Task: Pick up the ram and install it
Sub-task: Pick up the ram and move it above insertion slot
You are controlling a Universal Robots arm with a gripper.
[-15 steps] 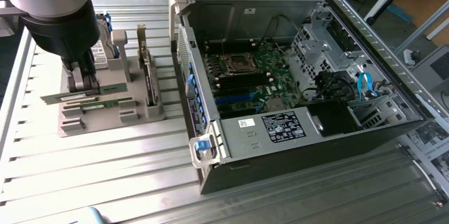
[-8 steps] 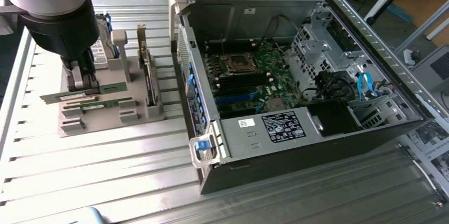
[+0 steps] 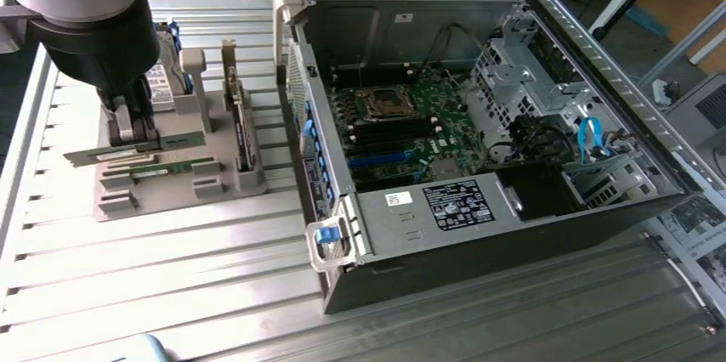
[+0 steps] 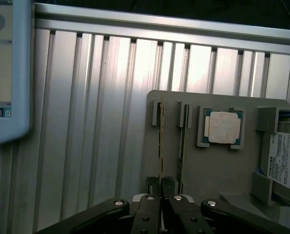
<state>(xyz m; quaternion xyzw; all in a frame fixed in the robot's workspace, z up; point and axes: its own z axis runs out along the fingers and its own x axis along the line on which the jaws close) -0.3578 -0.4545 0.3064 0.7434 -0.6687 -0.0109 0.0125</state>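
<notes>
- Ram (image 3: 136,148): pinched near mid-length between the closed-in fingers of the gripper (image 3: 134,134); long edge roughly level, both ends free past the fingers.
- Position: over the outermost slot row of the grey holder (image 3: 170,188), directly under the gripper. Seated or lifted clear: cannot tell.
- Clearance: narrow gap only to the second memory stick (image 3: 170,166), parallel in the next slot row just beside the gripper.
- Open room: bare slatted table (image 3: 170,294) on the side of the holder away from the computer case (image 3: 477,149).
- Holder contents, outward from the gripper:
  - square silver CPU chip (image 4: 223,126) in its own recess
  - expansion card (image 3: 238,115) upright on edge
  - hard drive (image 4: 286,163) with a white label at the far end
- Case: well apart from the gripper, beyond the expansion card; side open, motherboard (image 3: 409,124) exposed inside.
- Ram appearance: long, narrow, thin green board with a pale label and dark chips on one face; edge-on in the wrist view, a fine line between the fingers.
- White-framed screen (image 4: 3,73): well apart from the gripper, across the bare slats.
</notes>
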